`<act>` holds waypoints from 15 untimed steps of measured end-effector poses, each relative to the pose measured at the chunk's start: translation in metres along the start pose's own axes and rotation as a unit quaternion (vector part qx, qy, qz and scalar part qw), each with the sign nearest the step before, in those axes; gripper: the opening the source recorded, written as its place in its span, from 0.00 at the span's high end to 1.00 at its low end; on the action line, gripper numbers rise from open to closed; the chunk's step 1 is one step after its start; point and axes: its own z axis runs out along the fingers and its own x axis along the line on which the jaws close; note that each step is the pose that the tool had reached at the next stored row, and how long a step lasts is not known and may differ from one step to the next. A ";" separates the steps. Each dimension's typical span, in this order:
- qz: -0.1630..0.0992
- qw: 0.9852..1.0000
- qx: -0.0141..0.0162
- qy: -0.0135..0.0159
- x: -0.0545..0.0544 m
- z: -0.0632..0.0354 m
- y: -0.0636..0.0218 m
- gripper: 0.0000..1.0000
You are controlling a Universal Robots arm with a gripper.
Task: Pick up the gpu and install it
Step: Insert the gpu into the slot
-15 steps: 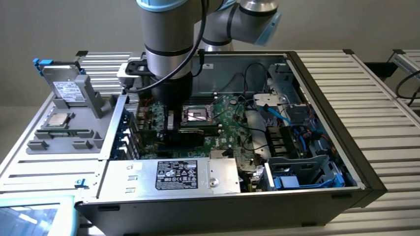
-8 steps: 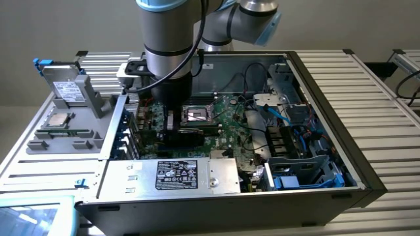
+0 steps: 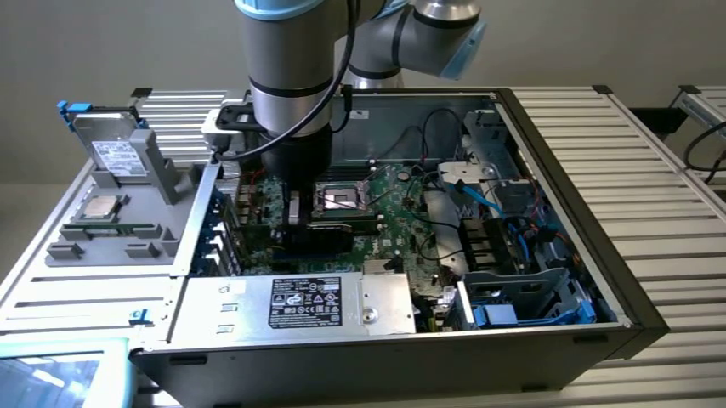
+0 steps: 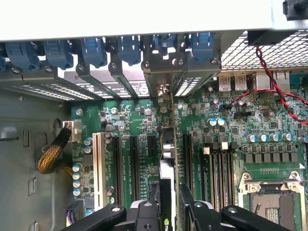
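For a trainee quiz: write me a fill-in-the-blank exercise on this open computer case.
1. The pincer holds the ___ edge-on.
2. It hangs over the green ___.
3. Among the black slots, one expansion slot is ___.
Missing: gpu; motherboard; white.
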 end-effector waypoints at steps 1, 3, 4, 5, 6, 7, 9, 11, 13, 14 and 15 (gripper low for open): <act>0.000 1.000 0.000 0.000 0.000 0.0000 0.0000 0.73; 0.000 1.000 0.000 0.000 0.000 0.0008 -0.0001 0.73; 0.000 1.000 0.000 0.000 0.000 0.0008 -0.0001 0.73; 0.000 1.000 0.000 0.000 0.000 0.0009 -0.0001 0.73; 0.000 1.000 0.000 0.000 0.000 0.0008 0.0000 0.73; 0.000 1.000 0.000 0.000 0.000 0.0009 0.0000 0.73; 0.000 1.000 0.000 0.000 0.000 0.0010 -0.0001 0.73; 0.000 1.000 0.000 0.000 0.000 0.0021 -0.0001 0.73; 0.000 1.000 0.000 0.000 0.000 0.0021 -0.0001 0.73; 0.000 1.000 0.000 0.000 0.000 0.0022 -0.0001 0.73; 0.000 1.000 0.000 0.000 0.000 0.0023 -0.0001 0.73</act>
